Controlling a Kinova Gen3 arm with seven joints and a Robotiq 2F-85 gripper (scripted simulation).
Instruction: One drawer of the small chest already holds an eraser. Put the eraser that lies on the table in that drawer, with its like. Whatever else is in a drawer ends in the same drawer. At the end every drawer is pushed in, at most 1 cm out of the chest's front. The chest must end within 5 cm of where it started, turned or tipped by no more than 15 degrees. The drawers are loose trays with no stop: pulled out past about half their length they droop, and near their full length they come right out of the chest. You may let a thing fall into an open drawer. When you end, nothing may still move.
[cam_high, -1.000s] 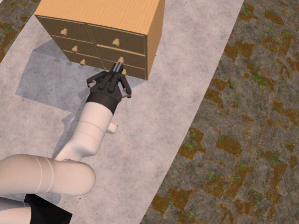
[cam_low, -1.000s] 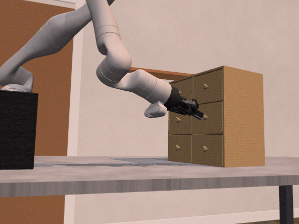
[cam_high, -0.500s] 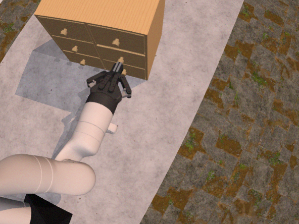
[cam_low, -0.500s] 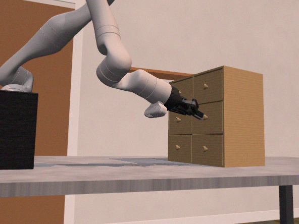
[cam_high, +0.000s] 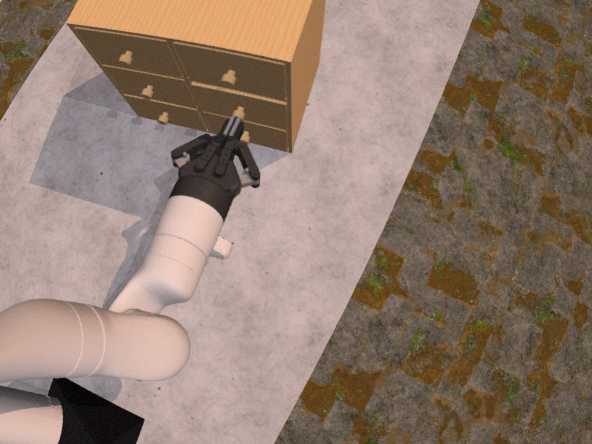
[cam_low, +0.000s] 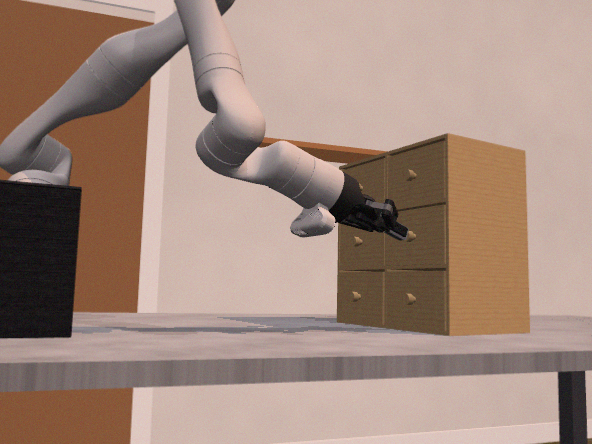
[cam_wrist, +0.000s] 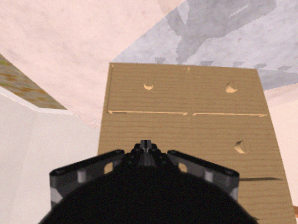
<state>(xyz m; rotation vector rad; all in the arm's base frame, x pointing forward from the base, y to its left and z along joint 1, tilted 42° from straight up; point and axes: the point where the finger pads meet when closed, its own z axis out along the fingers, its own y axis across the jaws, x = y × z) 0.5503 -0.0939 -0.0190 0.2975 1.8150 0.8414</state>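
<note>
Black two-finger gripper (cam_high: 234, 125) (cam_low: 404, 236) (cam_wrist: 145, 147), clenched on nothing, points at light-wood knob (cam_high: 239, 113) (cam_low: 411, 236), probably to push that middle drawer (cam_high: 260, 118) (cam_low: 425, 250) fully in.

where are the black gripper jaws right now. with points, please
In the exterior view, the closed black jaws (cam_high: 234, 122) (cam_low: 406, 237) are at the round wooden knob (cam_high: 239, 113) (cam_low: 411, 236) of the wooden chest's middle drawer, in the column nearest the chest's visible side panel.

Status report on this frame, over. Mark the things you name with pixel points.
Black two-finger gripper (cam_high: 233, 125) (cam_low: 403, 234) (cam_wrist: 145, 147) shut, empty, at tan wooden chest's (cam_high: 306, 95) (cam_low: 487, 240) (cam_wrist: 193, 137) middle drawer knob. Drawers look closed. Eraser not visible.
</note>
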